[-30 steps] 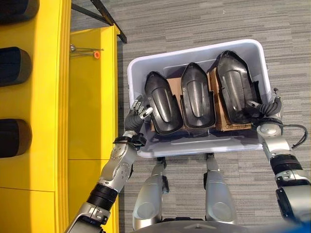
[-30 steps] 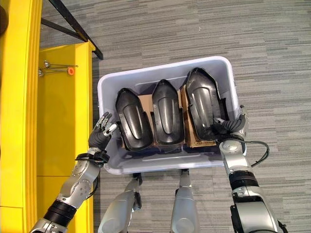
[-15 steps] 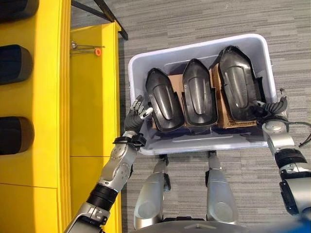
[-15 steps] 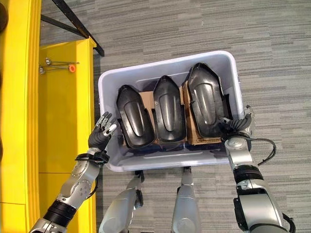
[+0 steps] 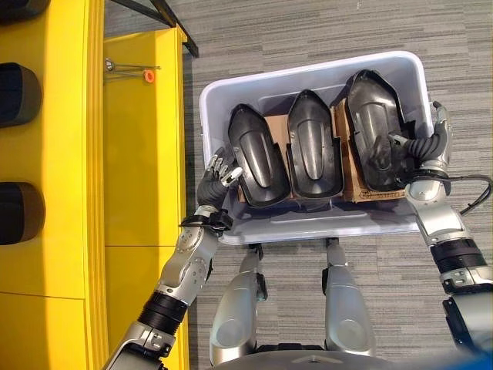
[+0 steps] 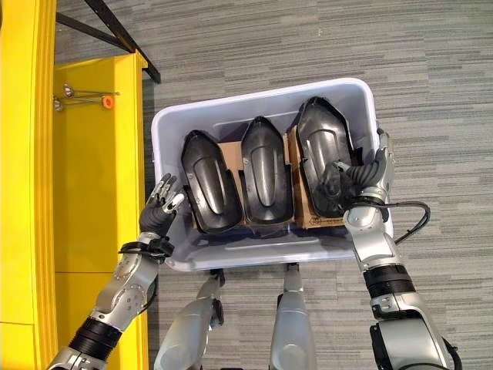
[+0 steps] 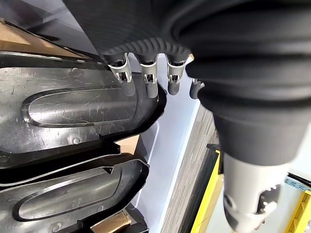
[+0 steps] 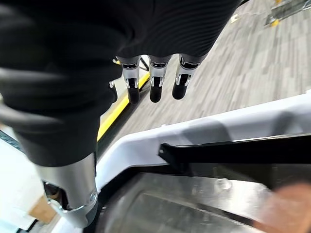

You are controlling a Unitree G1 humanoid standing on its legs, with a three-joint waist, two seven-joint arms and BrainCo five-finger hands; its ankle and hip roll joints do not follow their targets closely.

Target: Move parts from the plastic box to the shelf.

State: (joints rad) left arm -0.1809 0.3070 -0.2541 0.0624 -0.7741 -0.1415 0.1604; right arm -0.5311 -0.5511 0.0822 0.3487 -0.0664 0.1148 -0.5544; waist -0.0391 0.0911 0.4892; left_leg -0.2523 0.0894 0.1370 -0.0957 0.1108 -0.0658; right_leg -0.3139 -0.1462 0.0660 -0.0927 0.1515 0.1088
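- Yellow shelf (image 5: 139,154): stands at the far left on the grey carpet floor (image 5: 308,31); dark parts (image 5: 19,212) lie in its compartments.
- Left hand (image 5: 216,177): raised at the left end of the plastic box (image 5: 308,73); its fingers (image 7: 148,80) are straight and slightly spread, their tips over the edge of the left black part (image 5: 258,158), holding nothing.
- Plastic box: pale, open-topped, on the floor just right of the shelf; three black moulded parts stand side by side in it with brown cardboard (image 5: 277,127) between them.
- Middle part (image 5: 312,146): between the other two, touched by neither hand.
- Right part (image 5: 373,131): the largest, against the box's right wall.
- Right hand (image 5: 420,146): at the box's right rim, thumb above the right part; fingers (image 8: 155,82) extended, close together, gripping nothing.
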